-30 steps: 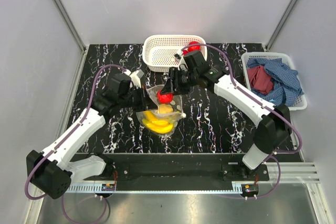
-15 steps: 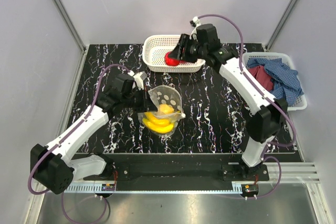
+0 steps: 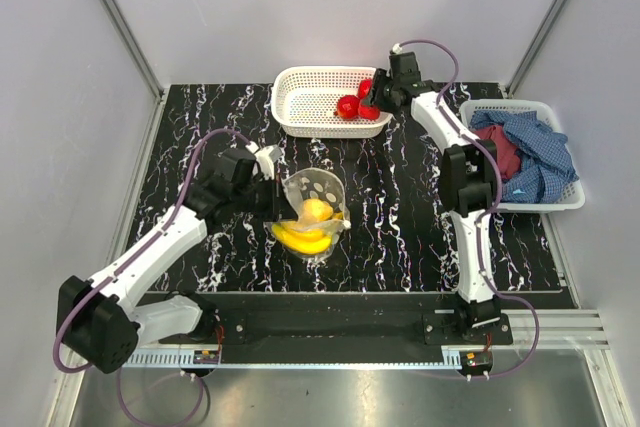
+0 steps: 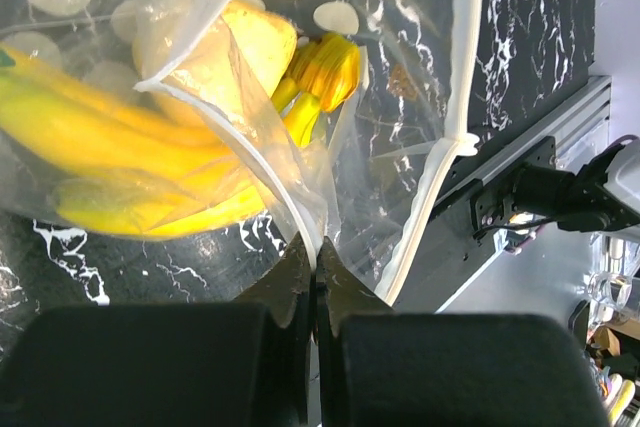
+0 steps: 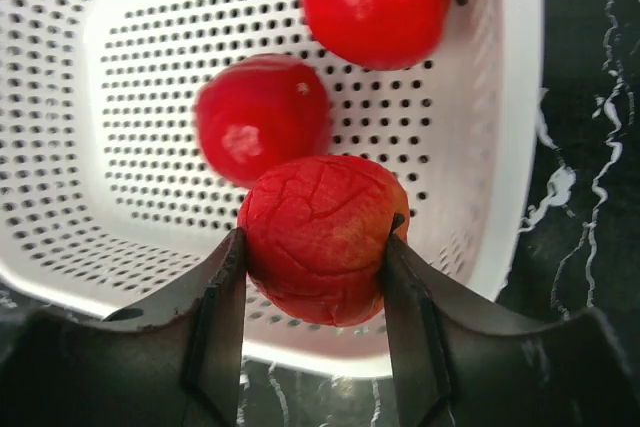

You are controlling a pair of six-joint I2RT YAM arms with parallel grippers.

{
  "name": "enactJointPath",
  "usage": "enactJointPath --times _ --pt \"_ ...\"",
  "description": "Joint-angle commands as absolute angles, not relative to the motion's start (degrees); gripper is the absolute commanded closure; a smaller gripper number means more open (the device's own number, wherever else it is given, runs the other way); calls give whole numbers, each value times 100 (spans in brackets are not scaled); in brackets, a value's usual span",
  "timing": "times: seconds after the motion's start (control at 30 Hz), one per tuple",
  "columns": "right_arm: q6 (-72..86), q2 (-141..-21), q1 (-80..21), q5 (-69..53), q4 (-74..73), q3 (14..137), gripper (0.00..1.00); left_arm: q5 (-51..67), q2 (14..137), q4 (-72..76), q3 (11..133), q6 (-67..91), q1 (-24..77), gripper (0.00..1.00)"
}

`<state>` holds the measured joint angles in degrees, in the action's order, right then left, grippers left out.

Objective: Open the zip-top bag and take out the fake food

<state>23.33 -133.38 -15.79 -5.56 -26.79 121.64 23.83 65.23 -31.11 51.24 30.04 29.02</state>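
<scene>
The clear polka-dot zip-top bag [image 3: 312,190] lies open mid-table, holding the yellow banana bunch [image 3: 300,238] and a yellow-orange round fruit [image 3: 317,210]. My left gripper [image 3: 276,205] is shut on the bag's open edge [image 4: 300,209]; the bananas [image 4: 100,142] and round fruit [image 4: 255,47] show through the plastic. My right gripper [image 3: 374,105] is shut on a red apple-like fruit [image 5: 322,237] and holds it above the right end of the white mesh basket [image 3: 300,107]. Two more red fruits [image 5: 262,117] [image 5: 372,2] lie inside the basket.
A second white basket [image 3: 560,202] with red and blue cloths stands at the right edge. The enclosure walls close in the table at the back and sides. The white basket's rim [image 5: 515,147] is right under my right fingers.
My right gripper has carried a red fruit from the bag's mouth down and back to the white basket's right end. My left gripper has kept hold of the bag.
</scene>
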Motion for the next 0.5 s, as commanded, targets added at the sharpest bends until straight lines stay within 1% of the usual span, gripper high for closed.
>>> enactJointPath --times 0.0,0.07,0.1,0.17,0.23,0.37,0.47 --pt "1934 -13596 -1573 -369 -2671 13023 42 2610 6275 -2804 5098 3023 2900 100" --pt "1890 -13798 -1556 -334 -2830 13270 32 2663 6302 -2742 5124 3032 2900 100" --pt "1846 -13868 -1564 -325 -2943 13358 22 2680 6354 -2742 5141 3015 2900 100" --pt "1837 -14018 -1564 -316 -3154 13682 9 2751 6424 -2742 5246 2971 2900 100" --pt "1872 -14097 -1564 -325 -3506 13921 2 2795 6495 -2751 5326 2971 2900 100" --pt "2152 -13941 -1564 -316 -4042 14273 0 2786 6609 -2751 5545 2997 2900 100" --pt "2390 -13563 -1582 -474 -4657 14195 0 2830 6741 -2751 5642 3076 2900 100"
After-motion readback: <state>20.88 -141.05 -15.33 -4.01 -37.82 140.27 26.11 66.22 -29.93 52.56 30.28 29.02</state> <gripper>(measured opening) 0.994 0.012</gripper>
